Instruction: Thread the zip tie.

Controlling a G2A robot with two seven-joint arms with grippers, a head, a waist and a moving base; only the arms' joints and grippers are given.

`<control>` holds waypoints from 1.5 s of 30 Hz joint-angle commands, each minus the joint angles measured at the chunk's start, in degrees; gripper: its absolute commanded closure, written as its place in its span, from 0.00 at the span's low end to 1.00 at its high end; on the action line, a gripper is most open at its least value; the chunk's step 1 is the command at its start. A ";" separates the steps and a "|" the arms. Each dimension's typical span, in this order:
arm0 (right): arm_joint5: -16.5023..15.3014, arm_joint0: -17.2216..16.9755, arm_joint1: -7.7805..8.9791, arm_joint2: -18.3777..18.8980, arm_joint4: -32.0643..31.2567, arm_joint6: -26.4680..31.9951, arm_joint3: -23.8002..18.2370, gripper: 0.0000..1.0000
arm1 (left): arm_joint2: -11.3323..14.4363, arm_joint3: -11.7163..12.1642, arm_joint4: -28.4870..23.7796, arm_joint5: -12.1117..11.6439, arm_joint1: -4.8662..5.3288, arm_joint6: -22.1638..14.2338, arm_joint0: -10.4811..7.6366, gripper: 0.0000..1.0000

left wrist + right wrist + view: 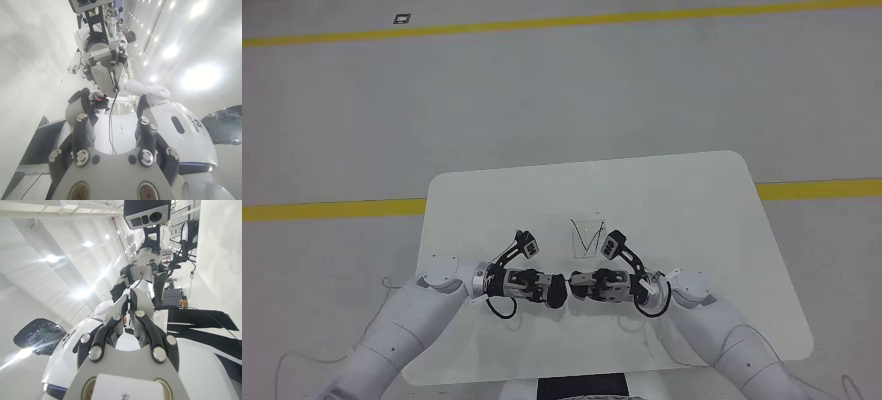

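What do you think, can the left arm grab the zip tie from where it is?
Probably yes. The left end effector is open, and the zip tie, pinched in the shut right end effector, runs between the left one's fingers. Nothing seems to block it; it likely just needs to close.

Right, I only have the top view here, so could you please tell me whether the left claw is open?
Observer: Yes, the left claw is open, with its fingers spread wide apart.
Operator: Thank you. And where is the zip tie?
Observer: The right claw is shut on the zip tie. The thin black strip runs from that claw's tip into the gap between the left claw's fingers.
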 commanded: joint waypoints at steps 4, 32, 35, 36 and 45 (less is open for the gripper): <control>0.17 -0.31 0.41 0.66 -2.10 -0.02 -0.94 1.00 | 0.03 0.12 0.05 0.11 0.04 0.08 0.01 0.66; 1.37 -1.34 1.51 0.72 -7.15 0.13 -3.29 1.00 | 0.96 -0.01 1.00 0.71 0.21 0.30 0.42 0.81; 1.25 -1.45 1.56 0.61 -7.31 -0.01 -3.36 1.00 | 1.11 0.04 1.11 0.83 0.23 0.30 0.48 0.86; 1.24 -1.44 1.58 0.57 -7.41 -0.07 -3.38 1.00 | 1.11 0.11 1.14 0.86 0.25 0.24 0.50 0.91; 1.02 -1.46 1.69 0.30 -7.46 -0.33 -3.44 1.00 | 1.12 0.17 1.43 1.41 0.43 0.13 0.44 0.94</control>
